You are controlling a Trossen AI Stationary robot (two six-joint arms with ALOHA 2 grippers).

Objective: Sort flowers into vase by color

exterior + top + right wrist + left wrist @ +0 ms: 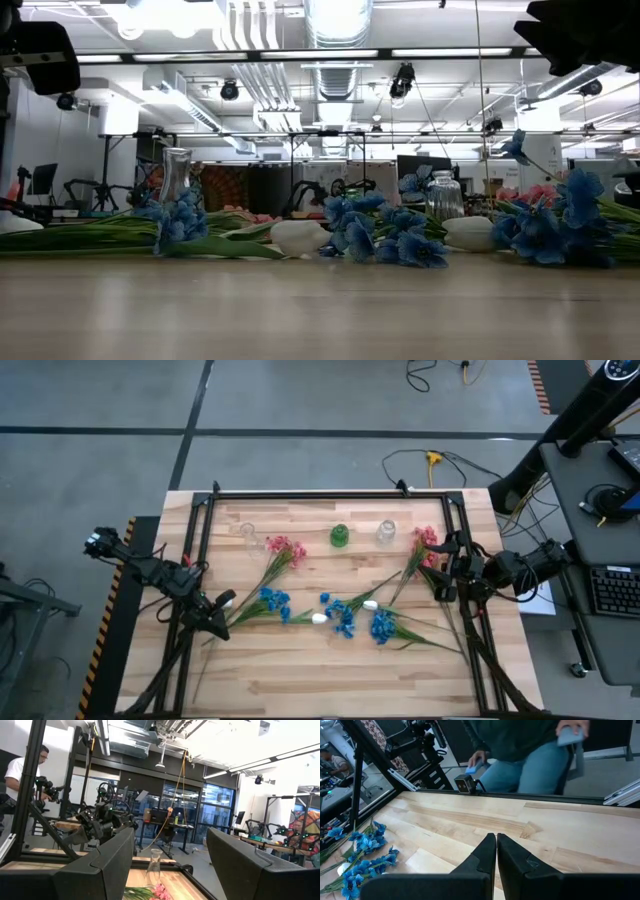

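Flowers lie flat on the wooden table: two pink sprigs [285, 548] [427, 544], blue sprigs [273, 600] [341, 612] [382, 626] and three white buds [320, 618] [370, 604]. Three vases stand near the far edge: a clear one [246, 532], a green one [339, 537] and another clear one [386, 532]. My left gripper [222, 603] [496, 846] is shut, low over bare wood beside the leftmost blue sprig's stem. My right gripper [446, 568] [170, 865] is part open beside the right pink sprig, its fingers level and pointing toward the table's left.
A black frame [330, 495] runs along the table's far and side edges. A person [530, 750] stands beyond the table's near edge in the left wrist view. Bare wood [330, 680] stretches along the near part of the table. A desk with a keyboard [610, 590] stands to the right.
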